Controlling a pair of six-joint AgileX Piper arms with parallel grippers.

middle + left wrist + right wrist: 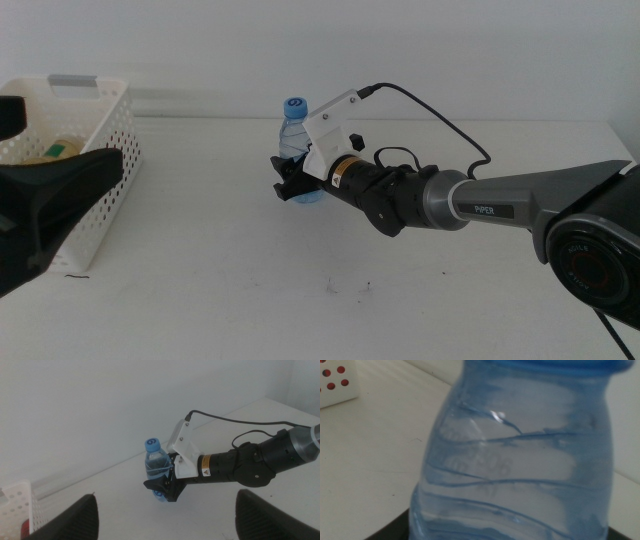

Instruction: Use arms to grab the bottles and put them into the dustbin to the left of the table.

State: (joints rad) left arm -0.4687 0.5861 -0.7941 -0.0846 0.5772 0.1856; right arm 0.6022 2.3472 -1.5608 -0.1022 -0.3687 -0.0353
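Plain white table (400,310) under a pale wall. The dustbin (95,150) sits well off to the side of the right gripper (292,182), past the bottle it's working on, with something yellow already in it. That gripper's jaws look closed around the lower body of the water bottle (293,135), still upright. Left gripper (165,525) waits with jaws wide, holding nothing. I'd say the next move is open the right gripper and let go of the bottle. Only the right wrist view shows how close the plastic is.
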